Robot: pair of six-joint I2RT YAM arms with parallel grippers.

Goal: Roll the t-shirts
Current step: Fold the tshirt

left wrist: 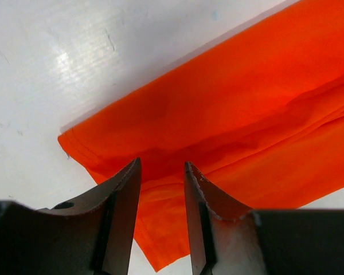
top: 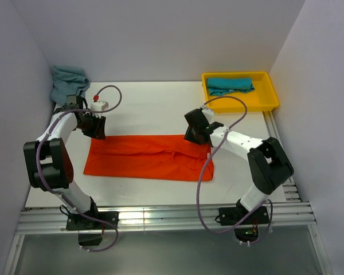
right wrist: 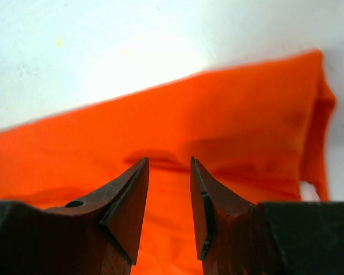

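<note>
An orange-red t-shirt [top: 149, 157] lies folded into a long flat band across the middle of the table. My left gripper [top: 96, 129] is open and empty just above the band's far left corner; the left wrist view shows its fingers [left wrist: 123, 189] apart over the shirt's corner [left wrist: 218, 114]. My right gripper [top: 196, 134] is open and empty above the band's far right edge; its fingers [right wrist: 132, 189] stand apart over the cloth [right wrist: 218, 120]. A teal t-shirt [top: 230, 85] lies folded in the yellow tray. A grey-blue t-shirt [top: 67, 80] is bunched at the far left corner.
The yellow tray [top: 266, 97] stands at the back right. White walls close the table on the left, back and right. A metal rail [top: 160, 217] runs along the near edge by the arm bases.
</note>
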